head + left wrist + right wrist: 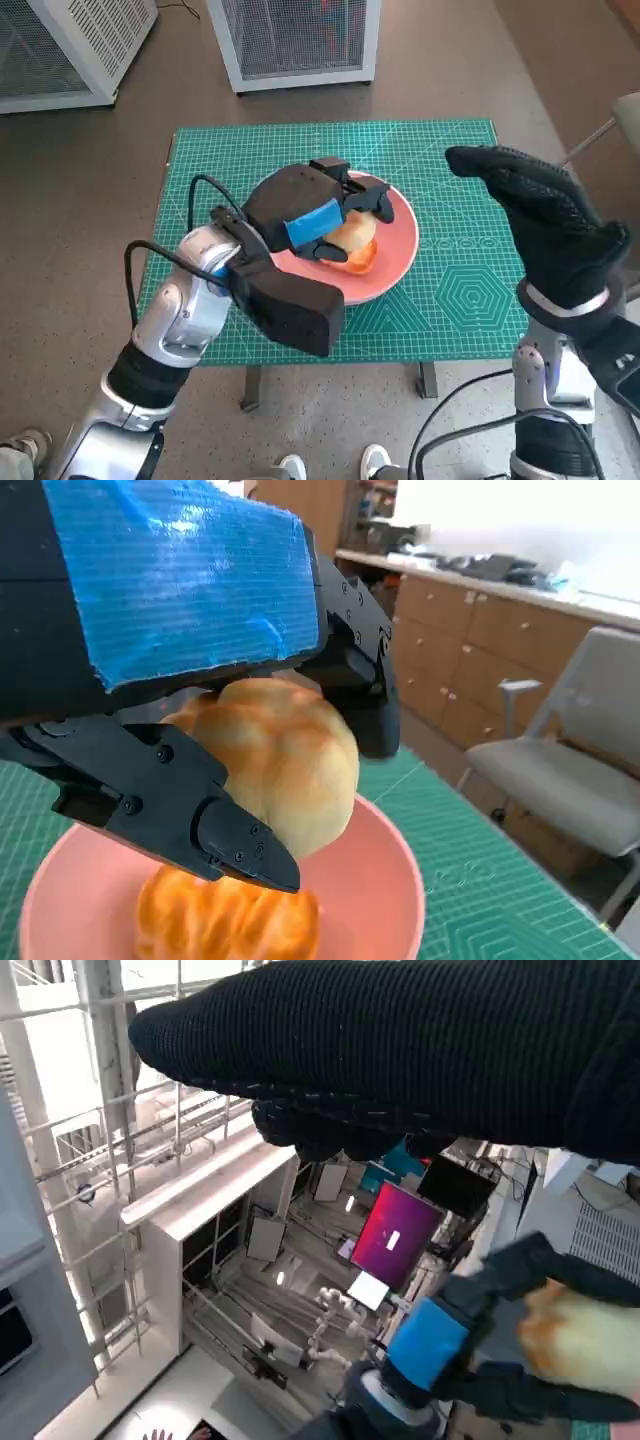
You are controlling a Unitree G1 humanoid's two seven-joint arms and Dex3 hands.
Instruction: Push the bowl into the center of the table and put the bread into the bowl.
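A pink bowl (pixel 395 262) stands near the middle of the green cutting mat (pixel 450 160). My left hand (pixel 318 208), black with blue tape, hovers over the bowl and grips a pale round bread roll (pixel 353 235). In the left wrist view the held roll (pixel 285 760) hangs just above a second, browner roll (pixel 225 920) that lies inside the bowl (pixel 385 875). The left hand (pixel 180 610) has its fingers around the upper roll. My right hand (pixel 545 215), in the black glove, is raised at the table's right side, fingers extended, holding nothing. The right wrist view shows the glove (pixel 420 1050) and the held roll (pixel 590 1340).
White mesh cabinets (pixel 295 40) stand on the floor beyond the table. Shoes of a person (pixel 335 465) show at the near edge. A chair (pixel 570 770) and wooden drawers (pixel 470 650) stand off to the side in the left wrist view.
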